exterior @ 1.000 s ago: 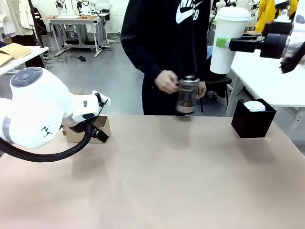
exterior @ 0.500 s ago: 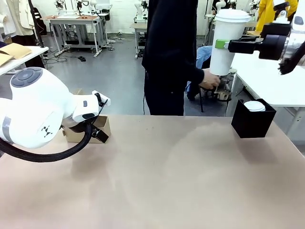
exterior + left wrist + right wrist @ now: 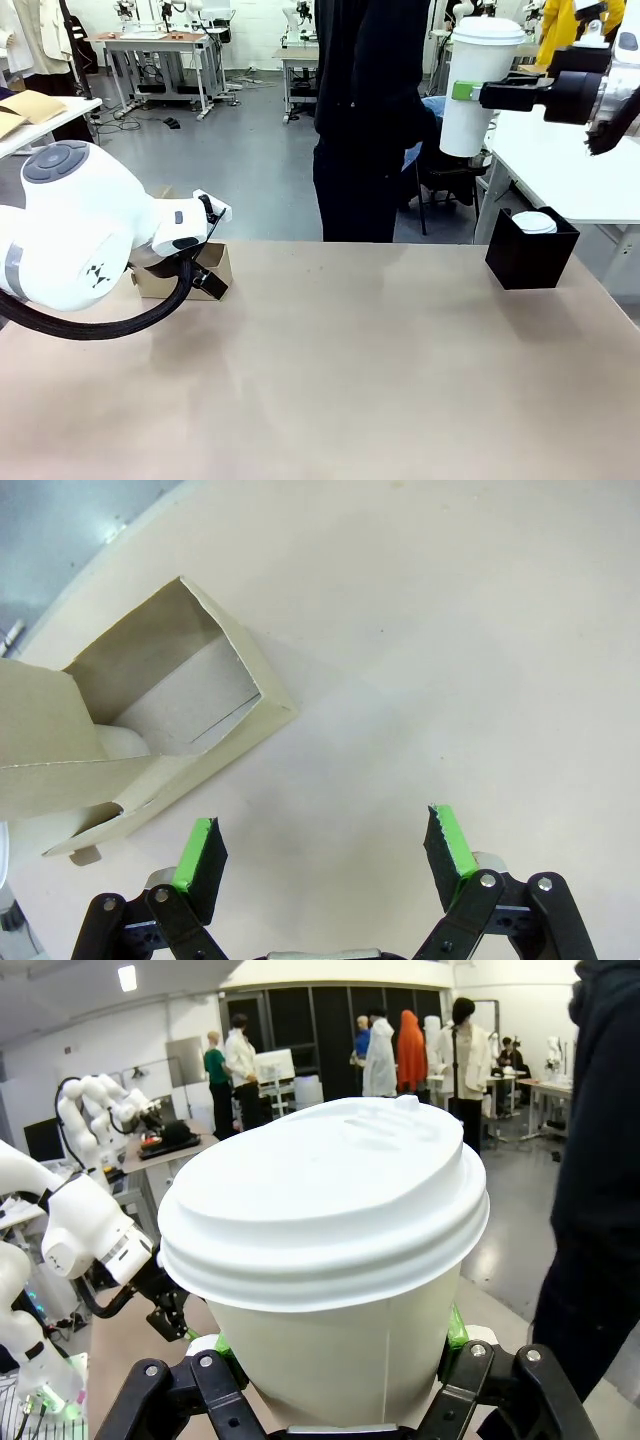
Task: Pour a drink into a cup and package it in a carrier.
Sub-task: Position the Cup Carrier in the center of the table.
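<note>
Right claw clamped mid-wall on lidded cup, high at far right; thin paper, crushes easily, hold upright, gentle squeeze. Left claw spread wide over table beside carrier

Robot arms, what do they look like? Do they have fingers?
The left arm is a fat, round white shell with a grey cap and a black cable looping under it. The left gripper and right gripper are black, each with two fingers tipped with green pads.
</note>
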